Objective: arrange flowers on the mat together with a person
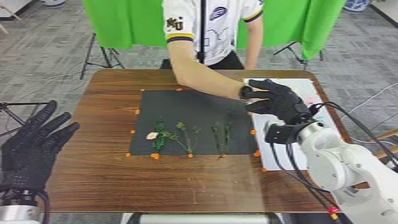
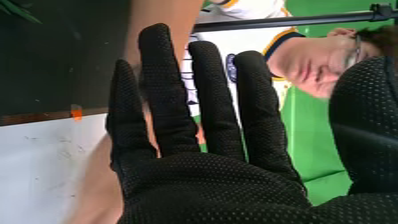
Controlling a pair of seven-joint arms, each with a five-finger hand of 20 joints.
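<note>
Now see the right hand (image 1: 277, 102) open above the white sheet (image 1: 304, 89), fingers straight and slightly apart, with nothing visible in its hold. Spot the person's forearm (image 1: 204, 76) stretched over the far part of the dark mat (image 1: 182, 110), up to that glove; cannot tell whether touching. Find the white flower (image 1: 152, 135) lying toward the mat's near left corner, just beside leafy green stems (image 1: 185, 136), with slender stems (image 1: 226, 136) farther right. Note the left hand (image 1: 31, 145) open and empty beyond the table's (image 1: 98, 175) left edge.
</note>
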